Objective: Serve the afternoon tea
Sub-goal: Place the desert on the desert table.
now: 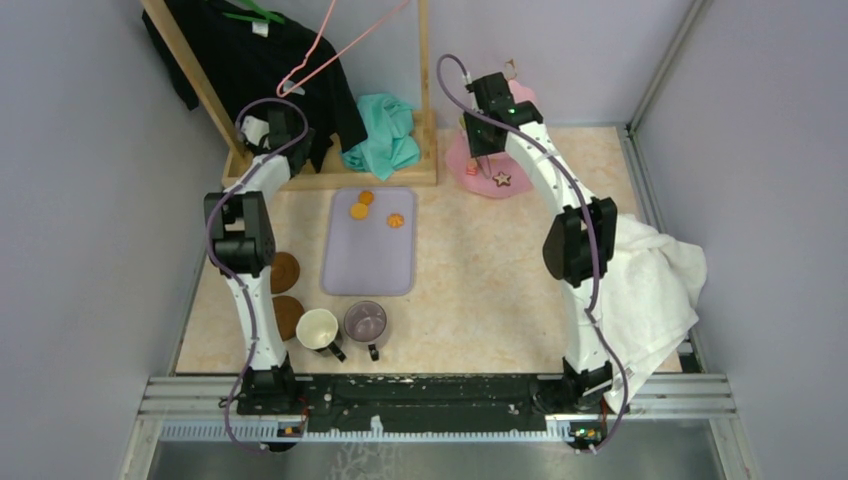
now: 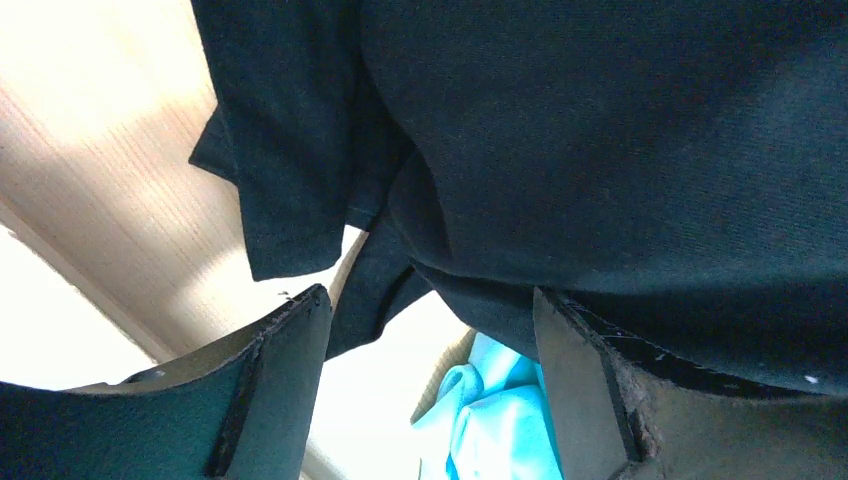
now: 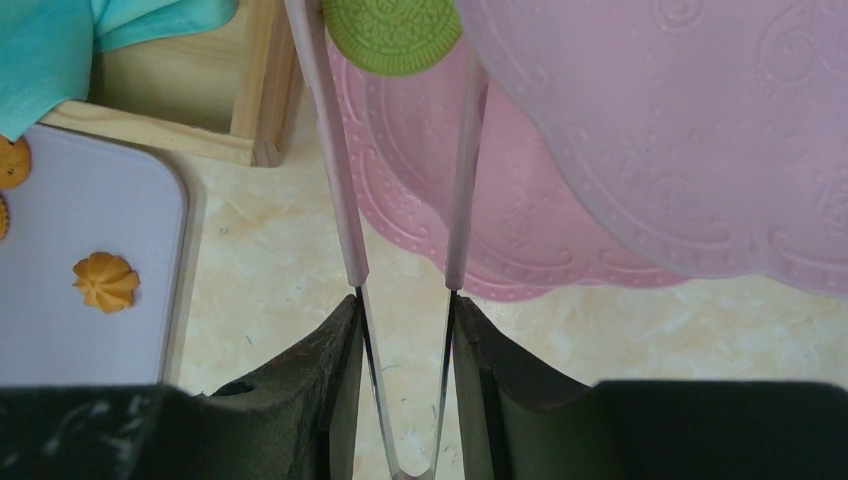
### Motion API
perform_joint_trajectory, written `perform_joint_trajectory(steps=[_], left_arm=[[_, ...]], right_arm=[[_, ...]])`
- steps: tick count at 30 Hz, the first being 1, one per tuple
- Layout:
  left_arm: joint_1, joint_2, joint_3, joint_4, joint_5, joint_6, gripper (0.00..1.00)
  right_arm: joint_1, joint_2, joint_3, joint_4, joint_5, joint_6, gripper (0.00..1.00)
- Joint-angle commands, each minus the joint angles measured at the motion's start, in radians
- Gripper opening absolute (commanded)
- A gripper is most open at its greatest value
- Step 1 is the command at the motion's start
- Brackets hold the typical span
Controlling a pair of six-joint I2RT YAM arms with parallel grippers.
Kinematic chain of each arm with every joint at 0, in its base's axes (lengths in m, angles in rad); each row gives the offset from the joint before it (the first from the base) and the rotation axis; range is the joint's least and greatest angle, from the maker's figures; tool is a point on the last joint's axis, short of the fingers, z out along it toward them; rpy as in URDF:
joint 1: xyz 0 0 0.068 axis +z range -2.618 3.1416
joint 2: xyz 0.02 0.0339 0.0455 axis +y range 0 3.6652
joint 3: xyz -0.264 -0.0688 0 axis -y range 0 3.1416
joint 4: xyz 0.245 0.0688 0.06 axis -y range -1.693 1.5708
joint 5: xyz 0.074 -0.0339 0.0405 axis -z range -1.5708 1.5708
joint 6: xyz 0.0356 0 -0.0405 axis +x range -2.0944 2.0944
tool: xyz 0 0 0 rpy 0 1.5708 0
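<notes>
My right gripper (image 1: 483,152) (image 3: 404,318) is shut on a pair of pink-tipped metal tongs (image 3: 345,200). The tongs pinch a green round cookie (image 3: 392,30) beside the pink three-tier stand (image 1: 470,158) (image 3: 640,130). A star cookie (image 1: 501,179) lies on its bottom plate. Three orange sweets (image 1: 359,211) lie on a lilac mat (image 1: 368,260); all three show in the right wrist view (image 3: 105,281). The cream mug (image 1: 318,328) and greyish-purple mug (image 1: 366,321) stand near the front. Two brown coasters (image 1: 284,271) lie left of them. My left gripper (image 1: 262,130) (image 2: 430,310) is open and empty under a black garment (image 2: 600,130).
A wooden clothes rack (image 1: 330,178) with the black garment and a pink hanger stands at the back left. A teal cloth (image 1: 385,135) (image 2: 500,420) lies on its base. A white towel (image 1: 650,290) lies at the right under the right arm.
</notes>
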Motion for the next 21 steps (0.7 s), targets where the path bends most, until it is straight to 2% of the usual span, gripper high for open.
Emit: perform_joint_trajectory(steps=[1, 16, 21], left_arm=[[0.003, 0.036, 0.050, -0.021, -0.009, 0.015, 0.79], [0.005, 0.094, 0.128, -0.042, -0.009, 0.028, 0.80], [0.007, 0.108, 0.147, -0.047, -0.005, 0.028, 0.80]], right_arm=[[-0.021, 0.039, 0.113, -0.023, -0.010, 0.022, 0.00], [-0.049, 0.160, 0.244, -0.044, -0.022, 0.058, 0.00], [-0.058, 0.181, 0.255, -0.055, -0.020, 0.075, 0.06]])
